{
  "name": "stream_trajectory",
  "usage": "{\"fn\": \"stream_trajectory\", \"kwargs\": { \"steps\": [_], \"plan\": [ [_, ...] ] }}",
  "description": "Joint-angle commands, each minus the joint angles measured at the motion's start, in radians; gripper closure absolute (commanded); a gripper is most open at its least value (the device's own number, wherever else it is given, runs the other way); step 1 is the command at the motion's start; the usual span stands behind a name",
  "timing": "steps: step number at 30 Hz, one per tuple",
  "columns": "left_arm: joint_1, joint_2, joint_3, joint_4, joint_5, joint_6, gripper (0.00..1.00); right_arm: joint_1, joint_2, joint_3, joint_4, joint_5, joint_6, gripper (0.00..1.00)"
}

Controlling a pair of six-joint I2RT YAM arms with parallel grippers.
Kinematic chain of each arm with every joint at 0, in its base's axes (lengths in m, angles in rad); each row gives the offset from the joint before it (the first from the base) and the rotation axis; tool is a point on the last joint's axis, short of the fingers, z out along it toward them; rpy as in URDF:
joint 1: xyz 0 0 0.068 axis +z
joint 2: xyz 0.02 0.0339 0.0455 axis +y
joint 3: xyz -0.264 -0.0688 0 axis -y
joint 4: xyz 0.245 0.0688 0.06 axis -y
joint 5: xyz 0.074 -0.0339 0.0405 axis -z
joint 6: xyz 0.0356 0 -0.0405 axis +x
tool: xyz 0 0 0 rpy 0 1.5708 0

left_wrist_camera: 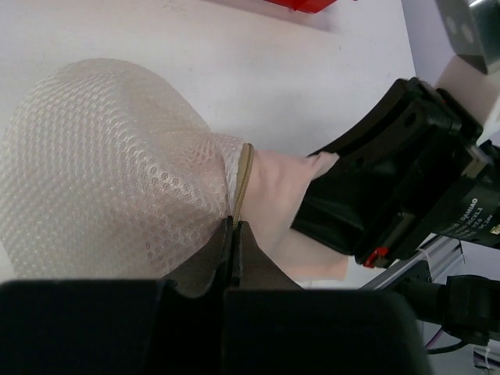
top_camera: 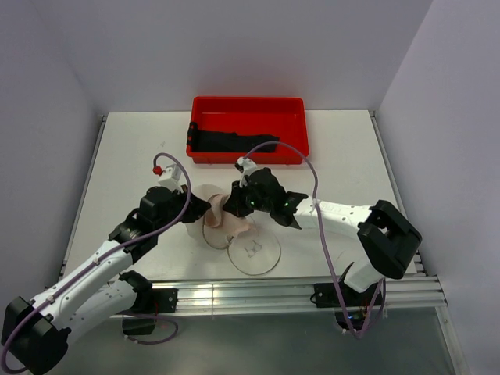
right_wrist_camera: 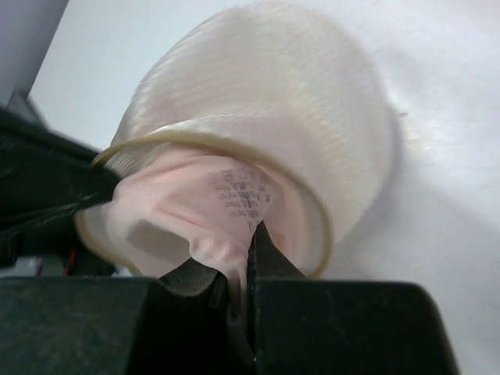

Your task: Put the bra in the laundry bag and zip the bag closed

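Observation:
The laundry bag (left_wrist_camera: pixel 101 180) lies on its side, white mesh with a tan zip rim (left_wrist_camera: pixel 244 176). In the top view the bag (top_camera: pixel 211 194) sits between my two grippers, and its round lid (top_camera: pixel 254 251) with the dark drawing lies flat on the table. The pale pink bra (right_wrist_camera: pixel 195 211) hangs half in the bag's mouth, its printed label showing. It also shows in the left wrist view (left_wrist_camera: pixel 273 195). My left gripper (left_wrist_camera: pixel 232 223) is shut on the bag's rim. My right gripper (right_wrist_camera: pixel 246 242) is shut on a fold of the bra at the opening.
A red plastic tray (top_camera: pixel 250 100) stands at the back of the table with a dark cloth (top_camera: pixel 226 141) in it. My right gripper's black body (left_wrist_camera: pixel 406 172) is close to the left fingers. The metal rail (top_camera: pixel 258 293) runs along the near edge.

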Motion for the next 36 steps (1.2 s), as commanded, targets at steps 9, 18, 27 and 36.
{"fn": "stream_trajectory", "kwargs": {
  "steps": [9,18,27,36],
  "plan": [
    [0.001,0.013,-0.042,0.178,0.118,-0.074,1.0,0.111,0.003,0.028,0.082,0.183,0.121,1.0],
    [0.0,-0.036,-0.066,0.22,0.069,-0.102,1.0,0.154,0.019,-0.032,0.163,0.116,0.194,1.0],
    [0.0,-0.105,-0.145,0.237,0.071,-0.114,1.0,0.131,-0.088,-0.11,0.283,0.028,0.242,1.0],
    [-0.046,-0.009,-0.139,0.436,0.15,-0.168,1.0,0.099,-0.332,-0.214,0.23,0.085,0.267,1.0]
  ]
}}
